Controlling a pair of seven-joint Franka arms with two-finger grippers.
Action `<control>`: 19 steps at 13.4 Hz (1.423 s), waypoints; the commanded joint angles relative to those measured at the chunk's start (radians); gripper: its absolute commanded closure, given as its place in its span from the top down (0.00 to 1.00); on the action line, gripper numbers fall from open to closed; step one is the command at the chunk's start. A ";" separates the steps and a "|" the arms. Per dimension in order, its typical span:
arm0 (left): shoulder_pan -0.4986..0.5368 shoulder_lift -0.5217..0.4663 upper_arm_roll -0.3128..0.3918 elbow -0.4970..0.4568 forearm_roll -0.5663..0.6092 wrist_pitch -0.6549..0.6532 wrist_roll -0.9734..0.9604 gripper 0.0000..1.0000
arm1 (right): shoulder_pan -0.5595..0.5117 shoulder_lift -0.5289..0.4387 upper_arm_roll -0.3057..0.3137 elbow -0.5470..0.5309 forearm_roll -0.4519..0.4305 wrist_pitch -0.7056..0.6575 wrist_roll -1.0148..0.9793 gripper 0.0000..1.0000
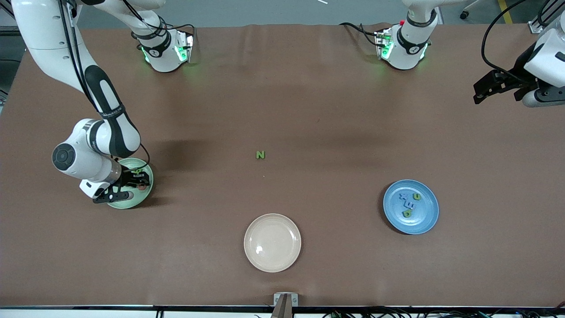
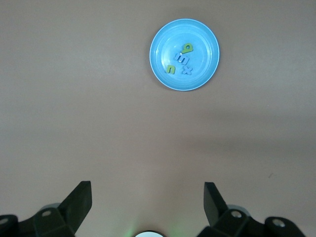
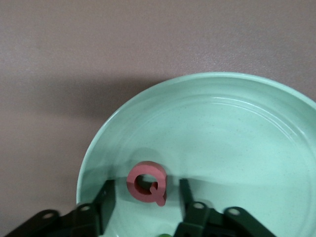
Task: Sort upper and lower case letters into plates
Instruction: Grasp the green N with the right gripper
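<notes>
1. Front: our right gripper [image 1: 128, 187] sits over the mint plate [image 1: 148, 187]; green N [image 1: 260, 155] lies at table centre, the blue plate [image 1: 428, 221] at its 4 o'clock.
2. Left wrist: left gripper [image 2: 148, 200] waits, jaws wide, holding nothing.
3. Right wrist: jaws parted, pink Q [image 3: 146, 183] loose between them on the plate. Release step; next we likely fetch N.

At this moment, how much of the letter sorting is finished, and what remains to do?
Mostly done. The blue plate holds four small letters. The right gripper, low over the mint green plate, stands open around a pink Q lying in that plate; part of a green letter shows there too. One green N remains on the table. The left gripper waits open high above the table.
</notes>
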 commanded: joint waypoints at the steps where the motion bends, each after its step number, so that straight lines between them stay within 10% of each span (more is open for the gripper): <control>1: 0.009 -0.009 0.000 -0.013 -0.017 0.009 0.001 1.00 | -0.008 -0.087 0.015 -0.005 -0.014 -0.100 0.008 1.00; 10: 0.009 -0.009 0.000 -0.006 -0.017 0.012 0.012 1.00 | 0.383 -0.220 0.023 0.036 -0.001 -0.295 0.363 1.00; 19: 0.007 -0.021 -0.001 -0.006 -0.019 0.003 0.016 1.00 | 0.691 0.070 0.024 0.266 -0.004 -0.113 0.801 1.00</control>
